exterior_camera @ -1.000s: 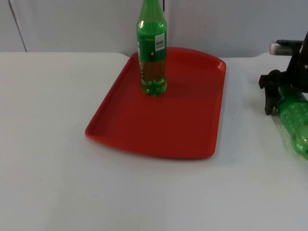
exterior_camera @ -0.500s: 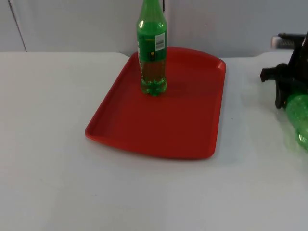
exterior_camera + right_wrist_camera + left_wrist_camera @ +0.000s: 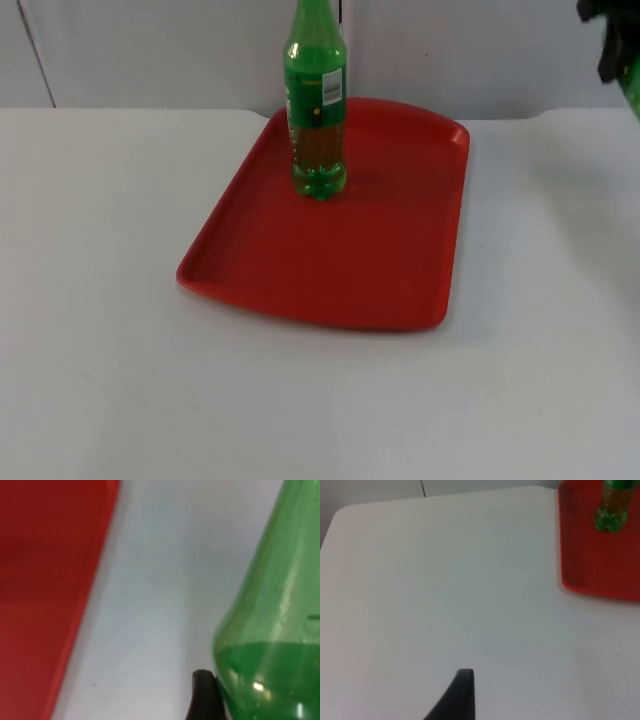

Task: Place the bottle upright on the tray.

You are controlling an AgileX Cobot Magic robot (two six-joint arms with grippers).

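A red tray [image 3: 380, 250] lies in the middle of the table. A green bottle [image 3: 317, 100] with a label stands upright on its far part, and this bottle [image 3: 611, 506] and the tray [image 3: 600, 565] also appear in the left wrist view. My right gripper [image 3: 612, 45] is high at the far right, shut on a second green bottle [image 3: 632, 95] that hangs clear of the table. In the right wrist view that second bottle [image 3: 280, 605] sits against a black fingertip [image 3: 204, 695], with the tray's edge [image 3: 45, 580] beside it. My left gripper [image 3: 462, 700] waits over bare table left of the tray.
White table top [image 3: 120, 350] lies all around the tray. The grey partition wall [image 3: 150, 50] closes off the far side. The near half of the tray holds nothing.
My right gripper has risen with the second green bottle, from the table at the right of the tray to the upper right corner of the top view. Tray and standing bottle have not moved.
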